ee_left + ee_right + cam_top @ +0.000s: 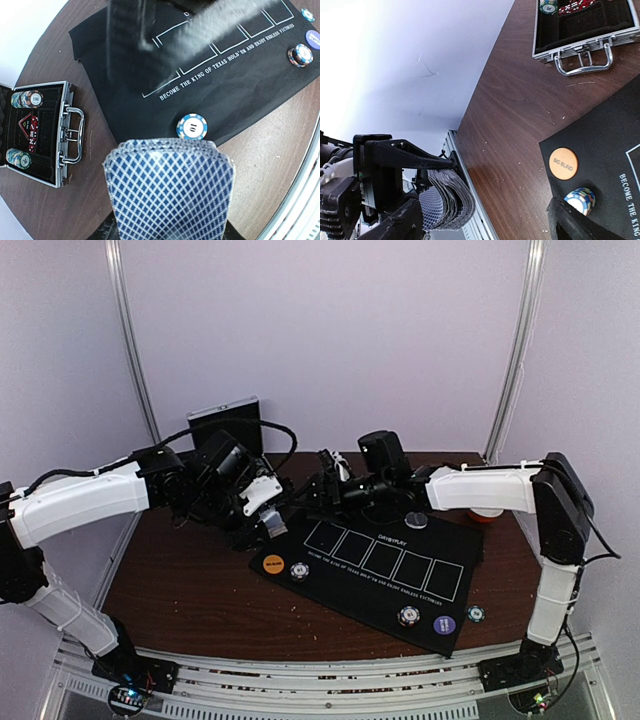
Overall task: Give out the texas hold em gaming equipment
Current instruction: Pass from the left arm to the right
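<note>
My left gripper (262, 504) is shut on a bowed deck of blue-backed cards (170, 190), held above the table's left side; its fingers are hidden under the deck. The deck also shows edge-on in the right wrist view (447, 200). My right gripper (325, 486) is open and empty, facing the deck a little to its right. An orange button (273, 563) and a striped chip (299, 570) lie at the mat's near left corner. Another chip (408, 616), a purple button (444, 624) and a third chip (476, 614) lie near its front right. A light silver button (417, 520) lies at its far edge.
A black mat (340, 580) with five white rectangles covers the middle of the brown table. An open metal case (55, 150) with chips and red dice sits at the back left. An orange-and-white bowl (488, 513) stands under the right arm.
</note>
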Controlling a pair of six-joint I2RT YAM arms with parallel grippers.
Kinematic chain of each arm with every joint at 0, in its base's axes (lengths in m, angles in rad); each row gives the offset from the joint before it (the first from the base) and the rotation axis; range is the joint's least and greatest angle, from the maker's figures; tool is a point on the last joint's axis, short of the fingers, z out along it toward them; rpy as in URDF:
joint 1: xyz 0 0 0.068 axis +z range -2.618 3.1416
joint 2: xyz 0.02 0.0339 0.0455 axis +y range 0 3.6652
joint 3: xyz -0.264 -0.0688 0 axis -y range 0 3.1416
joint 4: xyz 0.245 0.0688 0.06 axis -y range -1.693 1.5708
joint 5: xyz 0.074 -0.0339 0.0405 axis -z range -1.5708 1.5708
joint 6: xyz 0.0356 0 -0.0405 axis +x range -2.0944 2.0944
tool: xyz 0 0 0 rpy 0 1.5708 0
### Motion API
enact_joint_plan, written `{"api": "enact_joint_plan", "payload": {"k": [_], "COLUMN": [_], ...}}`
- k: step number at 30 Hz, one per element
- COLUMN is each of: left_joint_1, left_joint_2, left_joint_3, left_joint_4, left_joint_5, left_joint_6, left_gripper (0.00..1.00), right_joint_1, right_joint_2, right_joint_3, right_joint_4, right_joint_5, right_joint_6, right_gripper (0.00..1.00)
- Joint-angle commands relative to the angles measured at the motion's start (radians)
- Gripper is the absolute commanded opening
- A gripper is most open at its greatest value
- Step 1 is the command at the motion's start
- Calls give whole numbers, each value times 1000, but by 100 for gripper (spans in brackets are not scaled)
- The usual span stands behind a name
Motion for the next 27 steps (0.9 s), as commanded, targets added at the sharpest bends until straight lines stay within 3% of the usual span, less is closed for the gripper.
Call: {"api": "enact_joint_plan", "payload": {"k": [1, 11, 18, 22, 26, 27], "left_joint_1": [2, 2, 2, 2, 2, 2], "left_joint_2": [7, 0, 5, -1, -10, -12], "left_joint_3": [33, 28, 25, 15, -1, -12], "left_joint_4": [15, 23, 36, 47, 54, 61], "left_joint_5": [26, 20, 6, -8, -6, -4], "left_joint_6": [54, 85, 118, 133, 140, 140], "left_gripper": [47, 47, 44, 44, 45, 47], "right_joint_1": [40, 70, 96, 97, 96, 97], "right_joint_2": [54, 147, 203, 209, 199, 194], "right_joint_3": [26, 80, 108, 109, 112, 113], "right_joint_4": [167, 198, 261, 281, 269, 260], "right_joint_5": [-137, -188, -239, -252, -264, -263], "right_joint_6": [89, 116, 189, 210, 202, 195], "right_gripper": [88, 78, 65, 48, 22, 11]}}
